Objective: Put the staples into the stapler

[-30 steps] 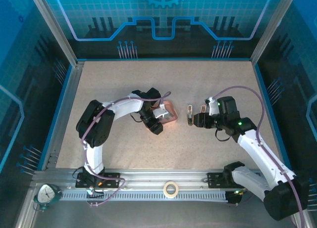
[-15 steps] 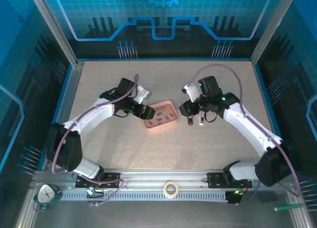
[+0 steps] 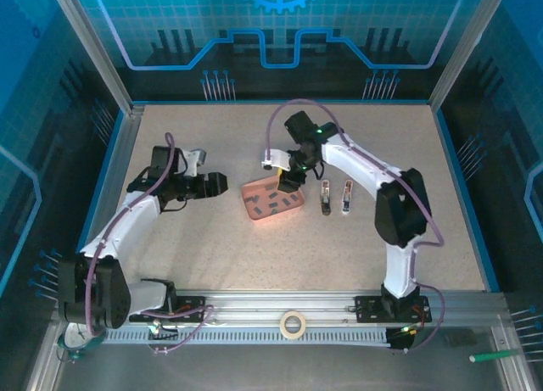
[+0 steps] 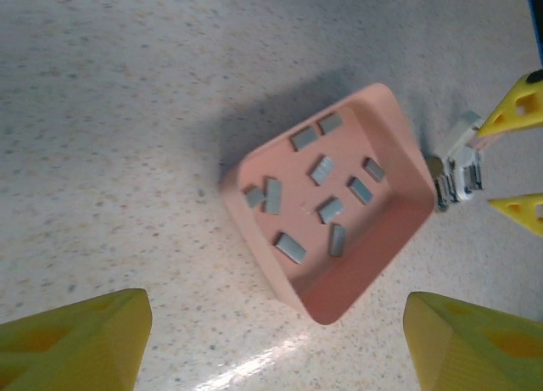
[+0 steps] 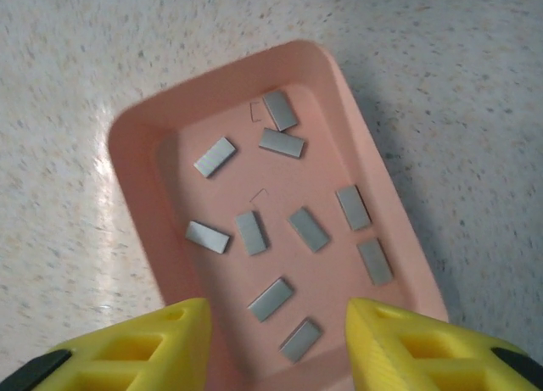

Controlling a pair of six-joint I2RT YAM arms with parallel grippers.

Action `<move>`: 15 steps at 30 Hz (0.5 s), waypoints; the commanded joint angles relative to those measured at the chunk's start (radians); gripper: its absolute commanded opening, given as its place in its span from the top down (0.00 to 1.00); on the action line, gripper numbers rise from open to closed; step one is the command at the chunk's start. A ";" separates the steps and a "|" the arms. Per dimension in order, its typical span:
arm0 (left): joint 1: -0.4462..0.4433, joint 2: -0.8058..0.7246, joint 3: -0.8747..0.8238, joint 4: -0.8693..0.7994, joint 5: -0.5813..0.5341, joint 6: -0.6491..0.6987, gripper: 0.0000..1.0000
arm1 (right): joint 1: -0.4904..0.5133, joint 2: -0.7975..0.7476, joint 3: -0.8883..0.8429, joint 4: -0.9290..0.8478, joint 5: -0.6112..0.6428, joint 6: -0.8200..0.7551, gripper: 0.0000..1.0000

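Staples, about ten, are being observed lying loose on the floor of the tray, none gripped; the right gripper is being held above the tray's far right corner, fingers spread apart, empty; the left gripper is being held to the left of the tray, clear of it, fingers spread wide, empty; the stapler is being seen as two narrow pieces lying side by side just right of the tray, untouched by either gripper; the tray is being supported flat by the table.
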 commanded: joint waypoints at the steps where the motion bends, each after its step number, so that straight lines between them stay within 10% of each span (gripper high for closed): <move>1: 0.049 -0.003 -0.033 0.072 0.017 -0.038 0.21 | 0.021 0.118 0.116 -0.113 0.000 -0.265 0.57; 15: 0.070 0.025 -0.039 0.084 0.020 -0.035 0.21 | 0.073 0.323 0.260 -0.048 0.077 -0.535 0.63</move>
